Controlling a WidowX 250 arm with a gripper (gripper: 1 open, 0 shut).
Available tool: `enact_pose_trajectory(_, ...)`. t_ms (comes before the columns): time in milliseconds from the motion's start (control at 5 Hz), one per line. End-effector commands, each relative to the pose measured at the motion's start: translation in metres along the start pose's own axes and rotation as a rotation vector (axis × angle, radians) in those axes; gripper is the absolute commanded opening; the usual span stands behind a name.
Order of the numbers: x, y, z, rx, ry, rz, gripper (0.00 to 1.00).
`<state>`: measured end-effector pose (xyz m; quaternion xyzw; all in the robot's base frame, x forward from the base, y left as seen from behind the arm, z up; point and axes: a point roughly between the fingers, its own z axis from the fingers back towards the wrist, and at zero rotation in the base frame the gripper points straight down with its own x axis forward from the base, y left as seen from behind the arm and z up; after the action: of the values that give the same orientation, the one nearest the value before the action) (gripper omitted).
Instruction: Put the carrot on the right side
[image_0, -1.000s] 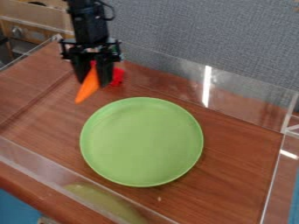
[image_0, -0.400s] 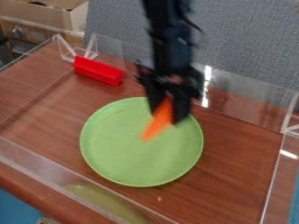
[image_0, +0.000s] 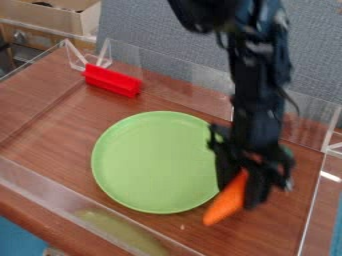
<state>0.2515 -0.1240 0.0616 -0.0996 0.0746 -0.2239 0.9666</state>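
gripper (image_0: 254, 180) clamps the carrot (image_0: 229, 202) at the green plate's (image_0: 147, 160) four o'clock; lower gently onto wood, clear of the rim, before releasing

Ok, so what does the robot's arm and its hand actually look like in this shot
The arm is black all over, built from chunky, rounded segments stacked down to a narrower wrist. The hand is black too, a compact block ending in two short, straight fingers. The picture is blurred, so no markings or labels can be made out on either part.
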Motion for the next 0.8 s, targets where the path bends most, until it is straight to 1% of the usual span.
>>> enact_pose_trajectory(0,0.002,0.004,-0.012,-0.004,-0.006,0.0,0.0)
enact_pose_trajectory(200,0.002,0.022,-0.019,-0.005,-0.004,0.024,0.0)
enact_pose_trajectory(400,0.001,0.035,-0.02,-0.004,-0.006,0.043,0.0)
enact_pose_trajectory(600,0.001,0.036,-0.02,0.005,-0.008,0.05,1.0)
